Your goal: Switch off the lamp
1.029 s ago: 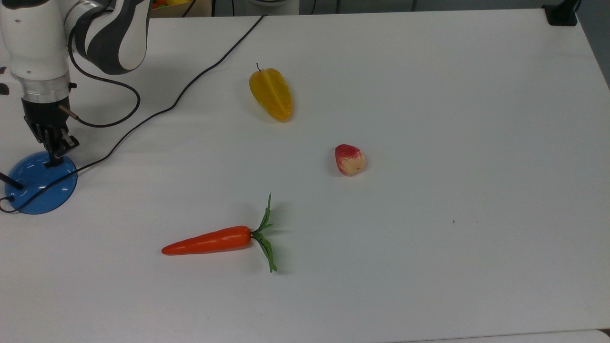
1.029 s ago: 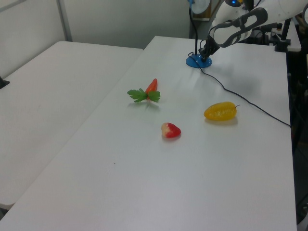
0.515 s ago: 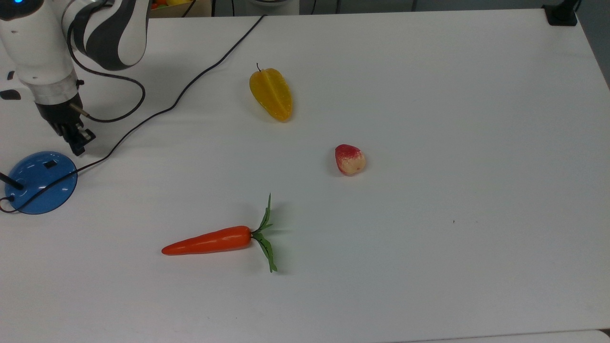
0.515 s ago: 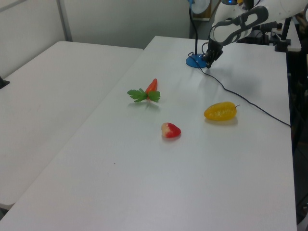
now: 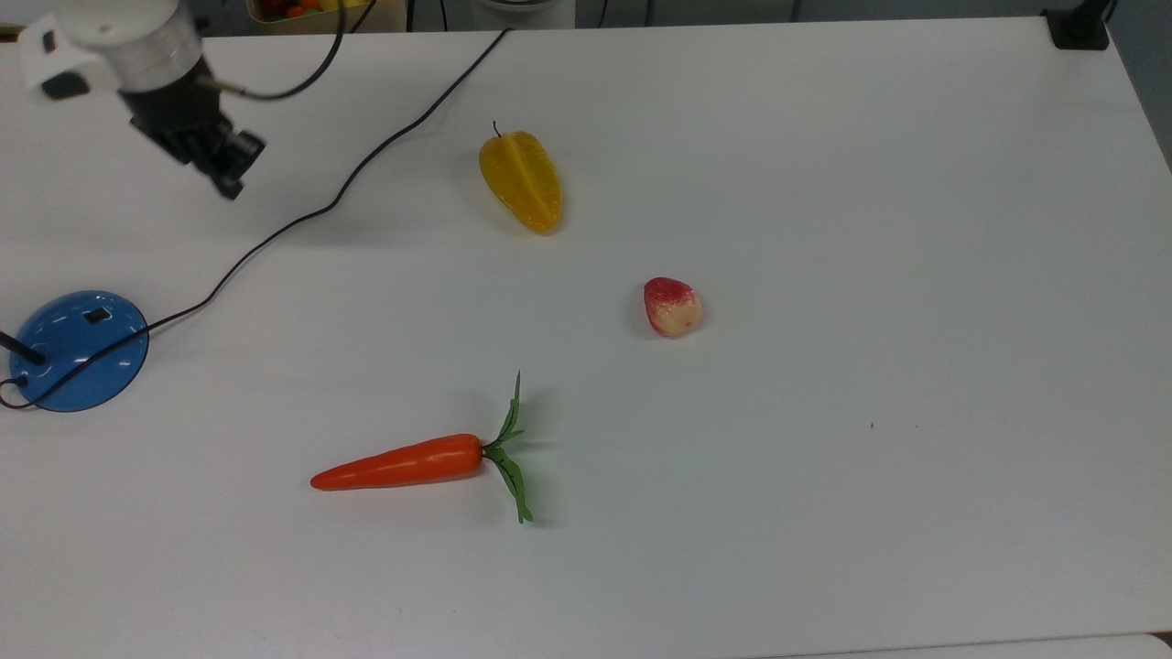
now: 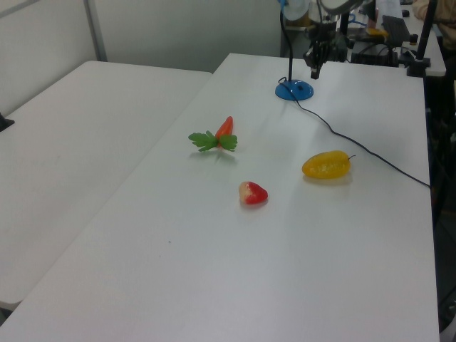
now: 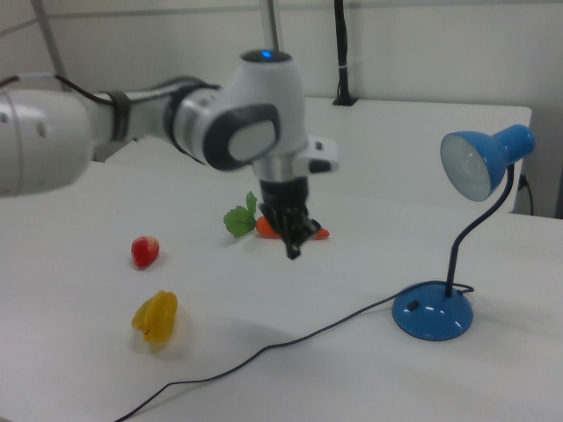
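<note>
Since a second ago the gripper [image 5: 229, 169] has lifted off the lamp [image 5: 78, 350] and swung away: then its tips sat right on the small black switch [image 5: 96, 315] atop the blue dome, half a second ago they hung just beside the dome's rim, and now they hover well apart from it, up toward the top view's top, above the black cord [image 5: 302, 215]. Nothing is held, and the jaws look closed or nearly so, the two fingertips meeting in a single dark point in the right view. The lamp stands at the top view's left edge on the white tabletop [image 5: 824, 183], its base flat, thin stem rising to the blue shade [image 7: 484, 163] seen in the right view; whether the bulb is lit I cannot tell for certain, though the shade's inside looks pale, not glowing. My judgement is that the press is likely done and the step in hand is the retreat, so the arm should rise clear and avoid snagging the cord beneath it. Should the switch need another push, come straight down on it with the jaws shut, press lightly and centred so the dome does not tip or slide. The starfruit [image 5: 520, 179], strawberry [image 5: 672, 307] and carrot [image 5: 403, 463] lie well apart from the lamp and need no care
</note>
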`<action>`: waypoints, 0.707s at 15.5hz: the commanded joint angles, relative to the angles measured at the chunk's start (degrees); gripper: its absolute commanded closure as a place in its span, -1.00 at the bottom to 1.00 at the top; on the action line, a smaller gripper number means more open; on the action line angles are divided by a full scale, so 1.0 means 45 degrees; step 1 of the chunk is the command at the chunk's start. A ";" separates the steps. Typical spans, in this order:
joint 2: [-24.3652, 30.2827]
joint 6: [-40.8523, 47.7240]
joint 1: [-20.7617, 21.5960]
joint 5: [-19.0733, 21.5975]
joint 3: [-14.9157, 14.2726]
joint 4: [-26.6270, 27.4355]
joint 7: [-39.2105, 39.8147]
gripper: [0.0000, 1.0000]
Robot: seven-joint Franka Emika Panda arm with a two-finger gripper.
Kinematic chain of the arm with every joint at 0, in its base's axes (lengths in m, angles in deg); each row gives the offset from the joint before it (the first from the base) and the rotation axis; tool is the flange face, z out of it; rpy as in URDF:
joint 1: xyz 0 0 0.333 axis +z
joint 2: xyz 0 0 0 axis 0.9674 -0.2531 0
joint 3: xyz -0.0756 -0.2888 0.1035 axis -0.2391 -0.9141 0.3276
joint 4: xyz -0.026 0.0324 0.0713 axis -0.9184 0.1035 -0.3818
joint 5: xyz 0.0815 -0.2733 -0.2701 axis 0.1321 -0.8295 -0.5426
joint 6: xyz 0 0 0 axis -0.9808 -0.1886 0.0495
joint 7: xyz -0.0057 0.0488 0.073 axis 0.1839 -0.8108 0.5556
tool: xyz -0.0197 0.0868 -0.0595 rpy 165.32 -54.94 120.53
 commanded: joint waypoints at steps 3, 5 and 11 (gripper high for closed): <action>0.2740 0.4235 0.1297 -0.0193 -0.0103 0.0455 0.1971 0.45; 0.3503 0.5332 0.1884 -0.0193 -0.0103 0.0533 0.1932 0.18; 0.4385 0.5414 0.3543 -0.0407 -0.0045 0.1373 0.1232 -1.00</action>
